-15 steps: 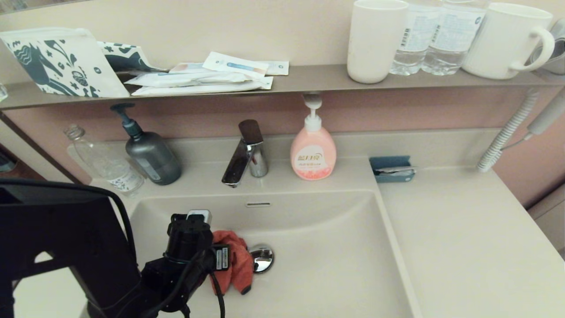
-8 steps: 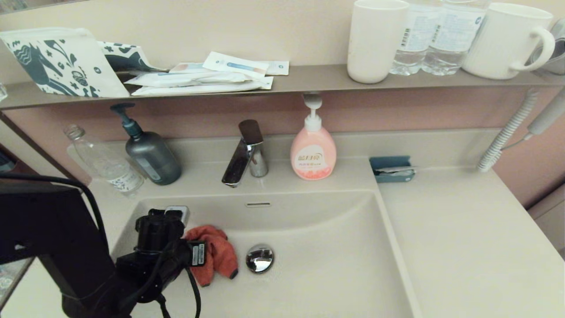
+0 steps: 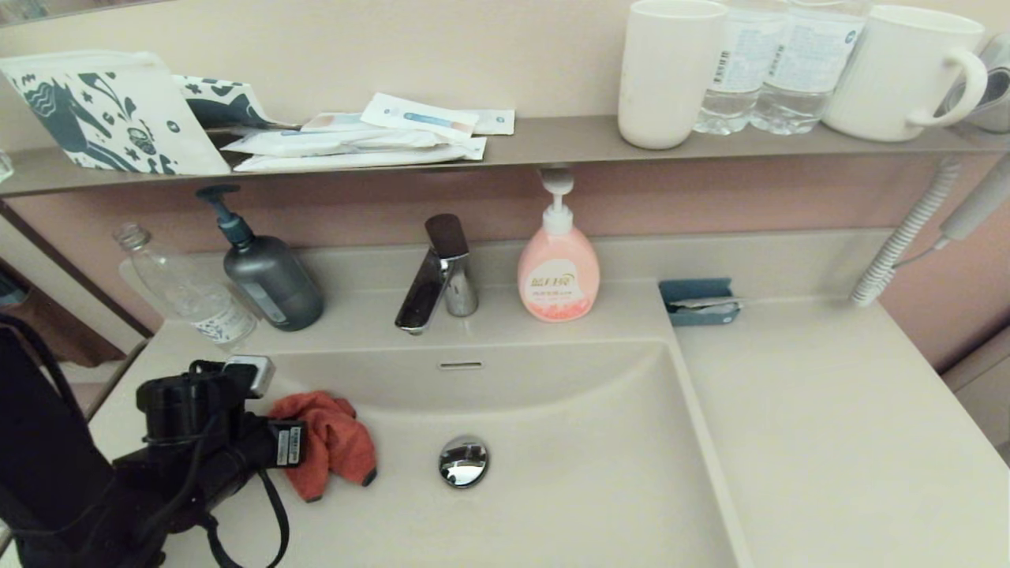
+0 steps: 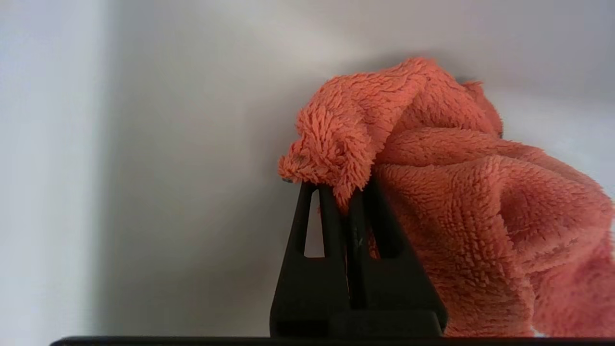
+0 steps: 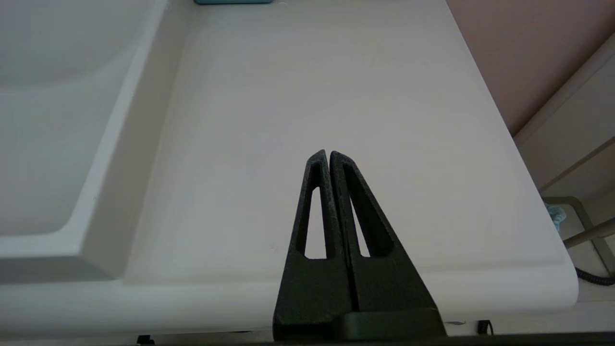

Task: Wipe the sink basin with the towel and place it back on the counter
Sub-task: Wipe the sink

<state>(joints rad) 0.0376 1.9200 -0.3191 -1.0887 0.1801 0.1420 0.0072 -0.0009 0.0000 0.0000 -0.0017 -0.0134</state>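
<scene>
The orange-red towel (image 3: 331, 442) lies bunched against the left side of the beige sink basin (image 3: 584, 442), left of the chrome drain plug (image 3: 464, 461). My left gripper (image 4: 342, 190) is shut on a fold of the towel (image 4: 461, 192), and the rest of the cloth hangs beside the fingers. In the head view the left wrist (image 3: 197, 418) sits at the basin's left wall, and the fingertips are hidden behind it. My right gripper (image 5: 328, 156) is shut and empty, parked low over the front of the counter (image 5: 336, 86), out of the head view.
A chrome faucet (image 3: 432, 276) and a pink soap bottle (image 3: 559, 268) stand behind the basin. A dark pump bottle (image 3: 268, 272) and a clear bottle (image 3: 185, 288) are at the back left. A blue holder (image 3: 699, 301) sits on the counter (image 3: 828, 426). The wall shelf (image 3: 552, 138) carries cups and packets.
My left gripper has dragged the towel leftward across the basin floor, from right beside the drain plug to the basin's left wall. The right arm has not moved.
</scene>
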